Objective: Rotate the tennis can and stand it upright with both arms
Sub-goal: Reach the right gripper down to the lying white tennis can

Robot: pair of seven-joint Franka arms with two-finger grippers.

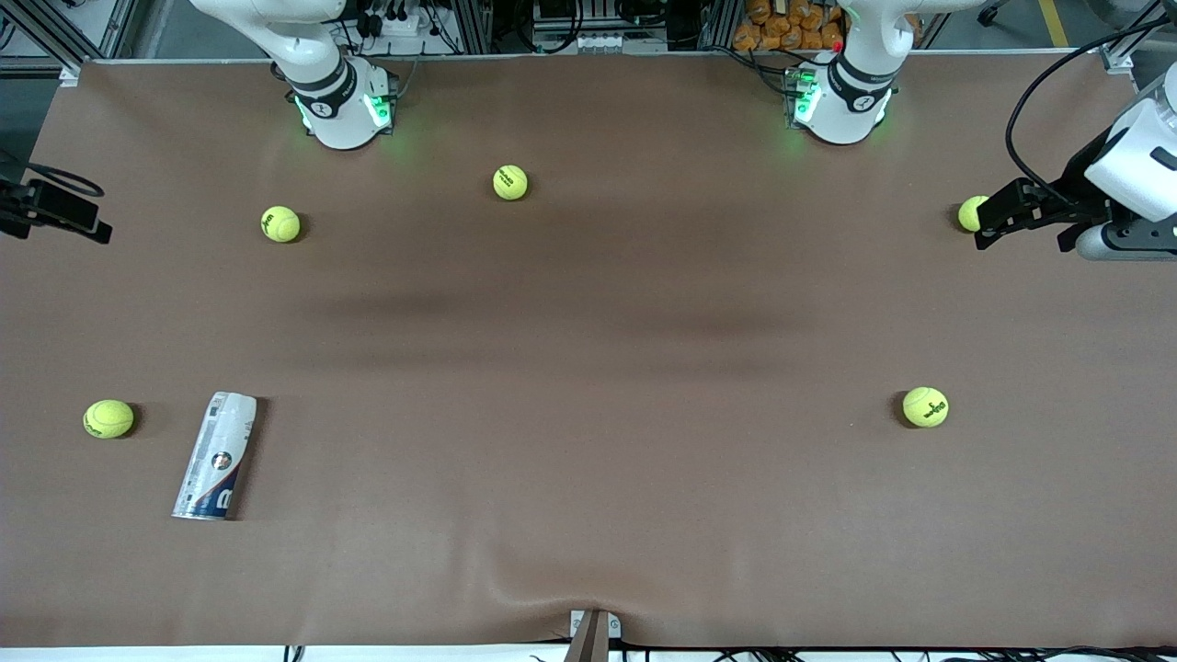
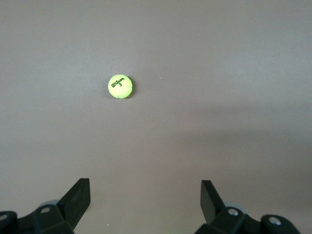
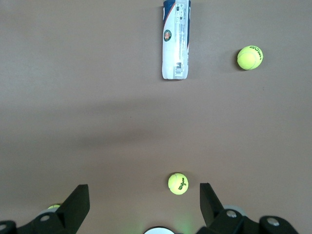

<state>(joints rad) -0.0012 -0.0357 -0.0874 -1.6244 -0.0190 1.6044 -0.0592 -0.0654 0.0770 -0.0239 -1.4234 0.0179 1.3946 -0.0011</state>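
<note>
- Tennis can (image 1: 216, 457) lies flat on the bench (image 1: 588, 368), toward the right arm's end.
- Left claw (image 2: 145, 196) spread, empty, above the bench.
- Right claw (image 3: 144, 199) spread, empty, moving.

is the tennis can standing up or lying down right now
Lying down. The tennis can rests on its side on the table, its full label showing along its length, beside a tennis ball. Neither gripper touches it.

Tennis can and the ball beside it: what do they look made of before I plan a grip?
The tennis can, lying on its side, looks like smooth, glossy plastic under a printed white and dark-blue label; sheen along its length suggests a slick surface. One end looks silvery, possibly metal. The tennis ball beside it looks matte, fuzzy yellow-green felt.
</note>
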